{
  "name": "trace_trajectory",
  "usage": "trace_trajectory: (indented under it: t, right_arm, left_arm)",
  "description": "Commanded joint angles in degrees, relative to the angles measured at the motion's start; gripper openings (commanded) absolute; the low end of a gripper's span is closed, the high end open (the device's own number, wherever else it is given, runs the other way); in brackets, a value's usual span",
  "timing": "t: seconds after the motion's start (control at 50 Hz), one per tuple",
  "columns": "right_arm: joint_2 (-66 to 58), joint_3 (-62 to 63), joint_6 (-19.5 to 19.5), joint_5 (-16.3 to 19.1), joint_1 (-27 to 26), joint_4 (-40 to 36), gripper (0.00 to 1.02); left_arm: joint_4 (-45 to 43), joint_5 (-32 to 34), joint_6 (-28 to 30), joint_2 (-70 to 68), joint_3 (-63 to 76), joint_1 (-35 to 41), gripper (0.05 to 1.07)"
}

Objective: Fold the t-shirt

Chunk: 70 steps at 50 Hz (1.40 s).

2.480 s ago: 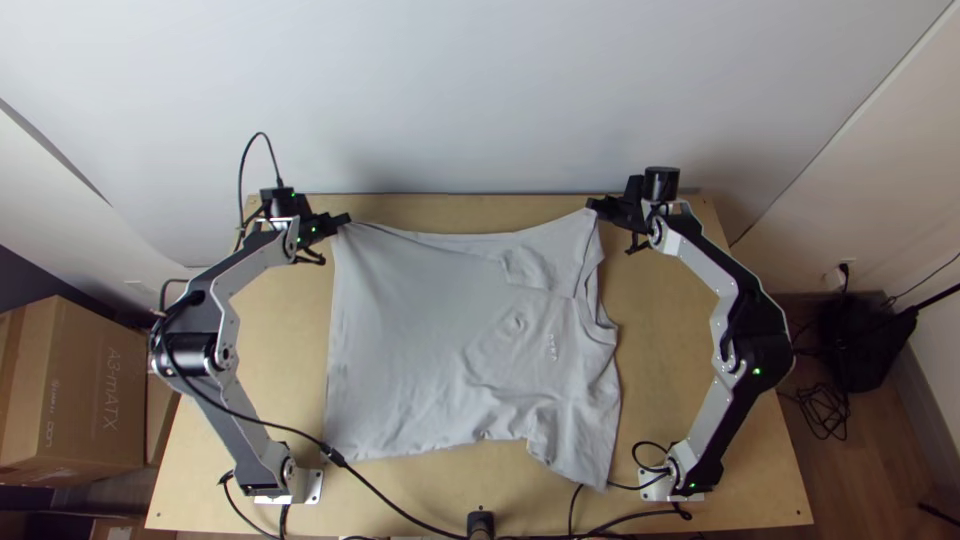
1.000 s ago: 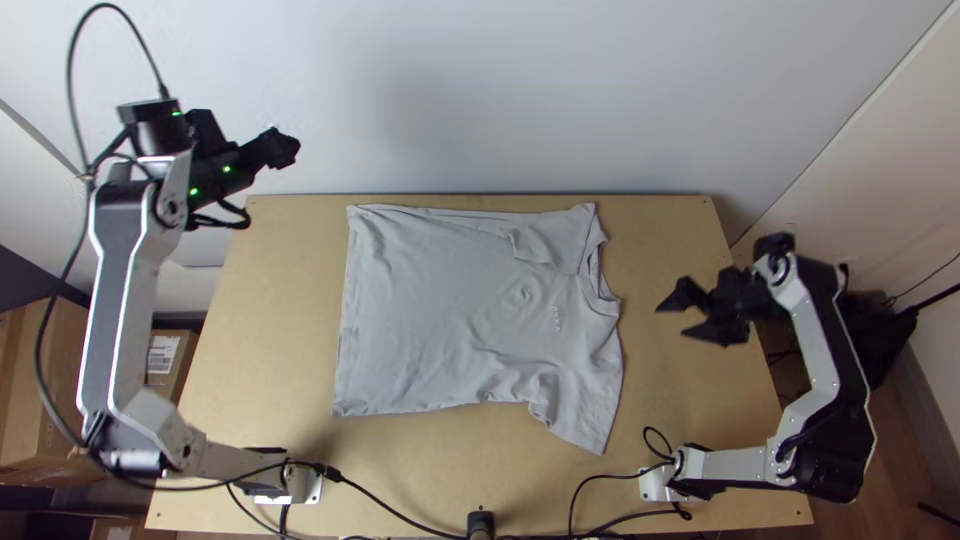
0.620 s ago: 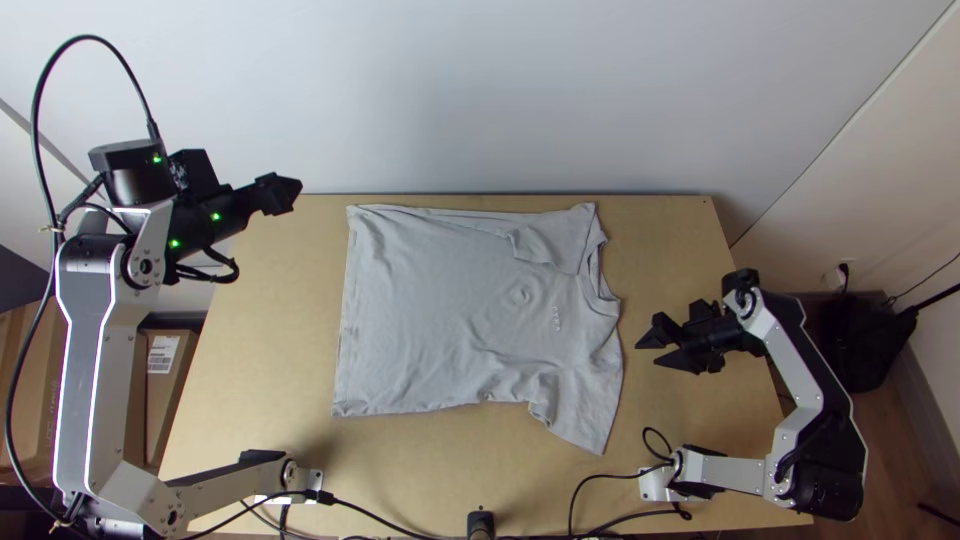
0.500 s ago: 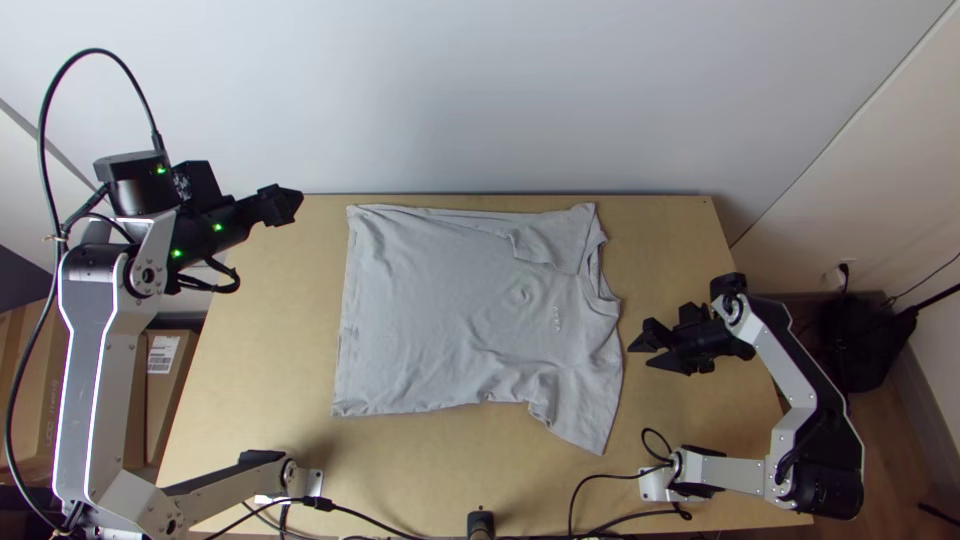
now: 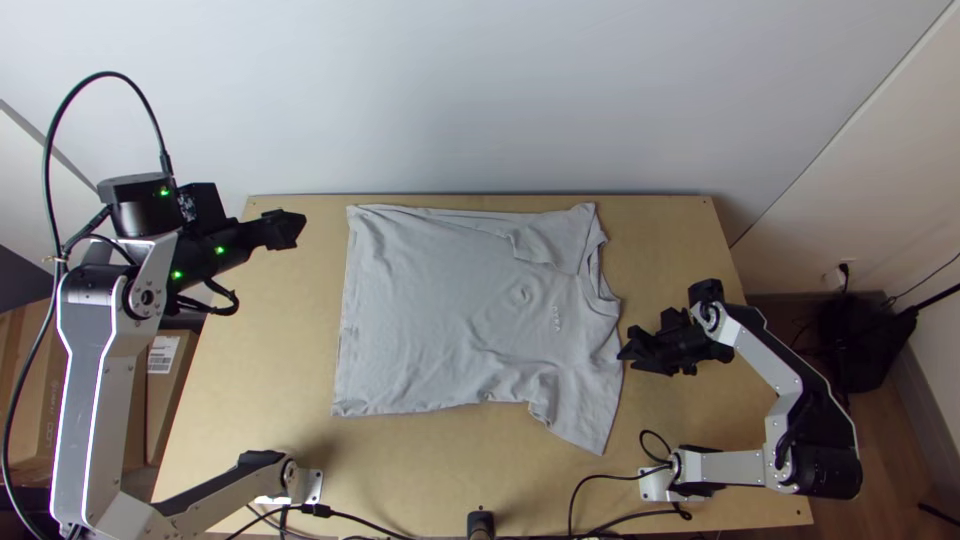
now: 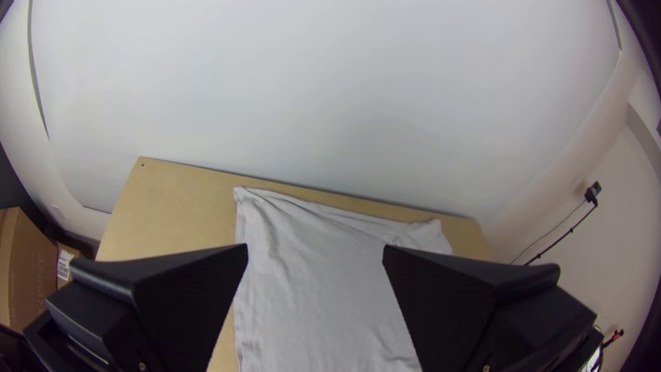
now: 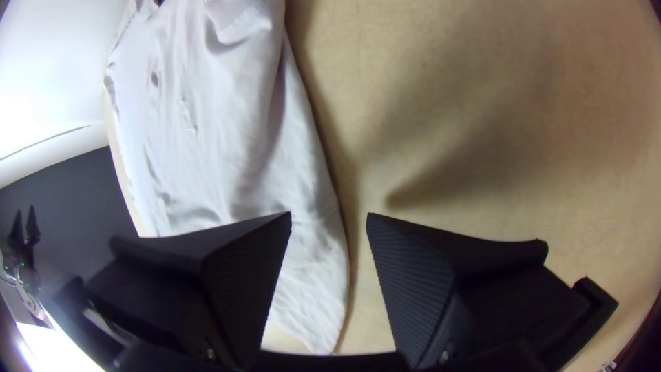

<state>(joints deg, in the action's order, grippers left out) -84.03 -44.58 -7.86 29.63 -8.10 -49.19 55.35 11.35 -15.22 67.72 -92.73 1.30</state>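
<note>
The soft grey fabric t-shirt (image 5: pixel 450 310) lies spread and lightly rumpled on my smooth, light wooden worktop (image 5: pixel 670 240), its straight hem toward the left, its curved neckline toward the right. Bare wood borders it on all sides. My left gripper (image 5: pixel 301 228), wide open and holding nothing, is off beyond the hem; my right gripper (image 5: pixel 625 360), partly open and gripping nothing, is near the neck-side edge.

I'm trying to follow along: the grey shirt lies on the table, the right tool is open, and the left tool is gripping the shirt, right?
The left tool isn't gripping anything: it is open in the left wrist view. The grey shirt does lie on the table, and the right tool is open.
</note>
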Motion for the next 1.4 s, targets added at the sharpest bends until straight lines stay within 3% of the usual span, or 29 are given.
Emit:
trace_trajectory:
  t: [0.0,0.06,0.18,0.28,0.5,0.6,0.76,0.9,1.22,1.38]
  right_arm:
    - [-1.22,2.21,-1.02,0.52,1.68,1.64,0.51]
    - [-1.58,2.74,-1.46,0.52,2.74,2.78,0.49]
    - [-1.66,4.06,-2.78,0.34,4.58,5.86,0.29]
    - [0.09,4.67,-3.57,-0.45,5.20,7.79,0.02]
    - [5.02,4.59,-4.36,-0.71,4.93,6.83,0.02]
    - [5.89,4.32,-4.62,-0.71,5.11,6.12,0.02]
    - [7.12,3.62,-6.03,-0.71,6.08,6.03,0.02]
    - [7.83,3.18,-7.26,-0.80,6.69,6.03,0.02]
    - [7.83,2.83,-8.84,-1.06,8.19,6.03,0.02]
    - [7.83,2.74,-8.93,-1.15,8.19,6.03,0.02]
  left_arm:
    - [0.90,-0.10,1.78,-1.81,1.85,0.37,1.00]
    - [1.16,-0.10,2.30,-2.16,2.55,0.37,1.00]
    - [3.27,-0.02,4.24,-2.95,3.52,0.72,1.00]
    - [10.04,0.51,7.66,-2.77,3.61,1.60,1.00]
    - [22.87,-1.07,26.91,-5.85,16.35,0.46,1.00]
    - [26.21,-4.15,31.04,-6.73,23.38,0.28,0.99]
    - [26.30,-6.17,28.85,-5.94,33.93,0.55,0.96]
    - [21.02,-8.28,21.73,-4.88,40.96,0.98,0.95]
    - [16.10,-8.98,12.59,-1.63,48.34,9.25,0.95]
    - [12.85,-8.98,10.04,2.50,50.36,13.47,0.85]
